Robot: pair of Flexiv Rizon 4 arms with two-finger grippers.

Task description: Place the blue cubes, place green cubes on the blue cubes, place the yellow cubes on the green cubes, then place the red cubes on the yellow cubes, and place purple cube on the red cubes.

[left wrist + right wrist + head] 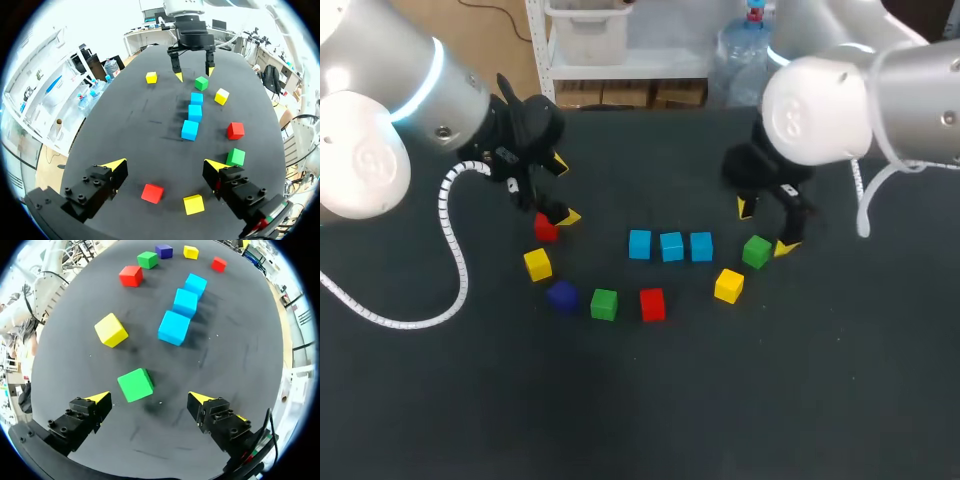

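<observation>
Bright, even light over our dark table (800, 400).
We see soft shadows beside the blue cubes (185, 302) and white glare on our left arm (370, 130) and right arm (830, 105).

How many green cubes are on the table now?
2. One green cube lies just ahead of the right gripper; the other sits between the purple cube and a red cube. More may hide under the arms.

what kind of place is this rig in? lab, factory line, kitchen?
Most likely a robotics lab test bench. A bare black table carries small coloured blocks, with three blue cubes in a row, and the left gripper and right gripper are open over them.
</observation>
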